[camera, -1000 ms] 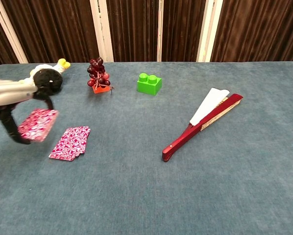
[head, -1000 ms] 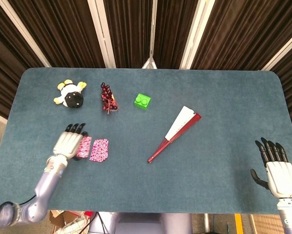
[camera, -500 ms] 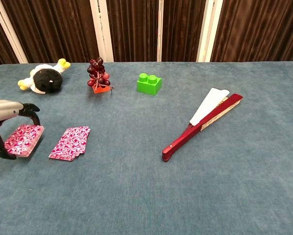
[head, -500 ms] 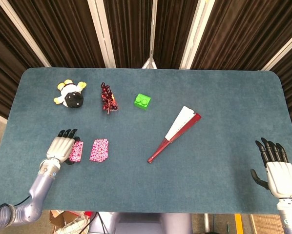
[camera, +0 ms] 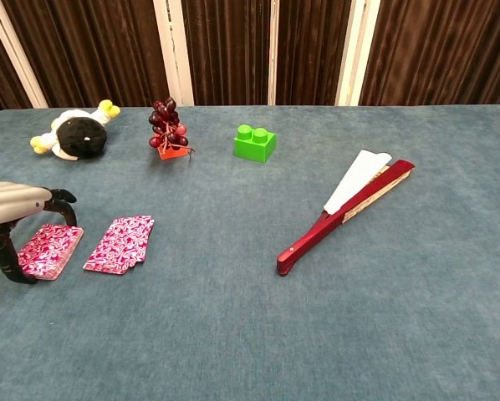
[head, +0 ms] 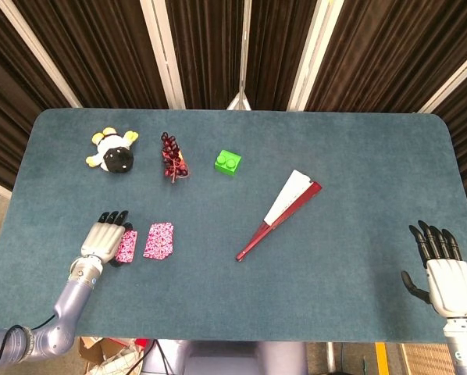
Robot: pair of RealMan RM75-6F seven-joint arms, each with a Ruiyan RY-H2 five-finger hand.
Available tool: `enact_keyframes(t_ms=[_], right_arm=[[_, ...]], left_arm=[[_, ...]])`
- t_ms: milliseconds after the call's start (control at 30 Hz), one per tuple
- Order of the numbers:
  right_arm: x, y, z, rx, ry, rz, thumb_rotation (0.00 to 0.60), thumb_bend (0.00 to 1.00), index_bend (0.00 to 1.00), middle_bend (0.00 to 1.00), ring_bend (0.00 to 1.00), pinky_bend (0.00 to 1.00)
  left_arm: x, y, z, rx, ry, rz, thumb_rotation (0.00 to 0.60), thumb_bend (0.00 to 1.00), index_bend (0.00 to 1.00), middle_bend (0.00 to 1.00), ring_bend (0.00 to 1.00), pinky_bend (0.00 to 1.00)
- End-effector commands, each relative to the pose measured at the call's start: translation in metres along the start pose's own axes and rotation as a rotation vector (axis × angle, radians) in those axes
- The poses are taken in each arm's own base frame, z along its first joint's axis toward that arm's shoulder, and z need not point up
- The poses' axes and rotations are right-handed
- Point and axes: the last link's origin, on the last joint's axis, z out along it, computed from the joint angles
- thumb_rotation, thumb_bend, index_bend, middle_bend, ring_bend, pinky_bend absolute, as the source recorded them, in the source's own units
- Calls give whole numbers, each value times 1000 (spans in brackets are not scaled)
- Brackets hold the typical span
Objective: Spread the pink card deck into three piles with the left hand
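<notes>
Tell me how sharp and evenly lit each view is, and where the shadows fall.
Head view: sharp, flat even light, no glare; left hand and right hand cast barely any shadow. Chest view: also sharp; soft shadows under the folding fan and green brick; the left hand is cut off by the frame's left edge.
</notes>
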Motion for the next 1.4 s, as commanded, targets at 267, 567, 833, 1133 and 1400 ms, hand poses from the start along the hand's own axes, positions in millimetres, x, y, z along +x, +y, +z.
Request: enact_keyframes(t_ms=[267,567,833,1133,1400], right_arm=[[0,0,0,0,-1,-2,600,366,0,0,0,51],[0,0,0,-1,0,-4,600,367,0,0,0,51],[0,0,0,0,0,-3,600,367,0,0,0,51],[0,0,0,-1,2,-3,600,367,0,0,0,51],[0,0,0,2,4,-3,600,365,0,0,0,51]], left_arm=[[6,-6,-3,17,0,2,600,231,247,0,0,11],[7,-6,-6,17,-18,8,600,199,196,0,0,10],[5,-7,-4,34,-28,16,600,213,283,0,0,10],[-1,-2,0,33,-29,9,600,363,478,0,0,12],[9,-3,-3,17,45,-43,600,401,547,0,0,23]])
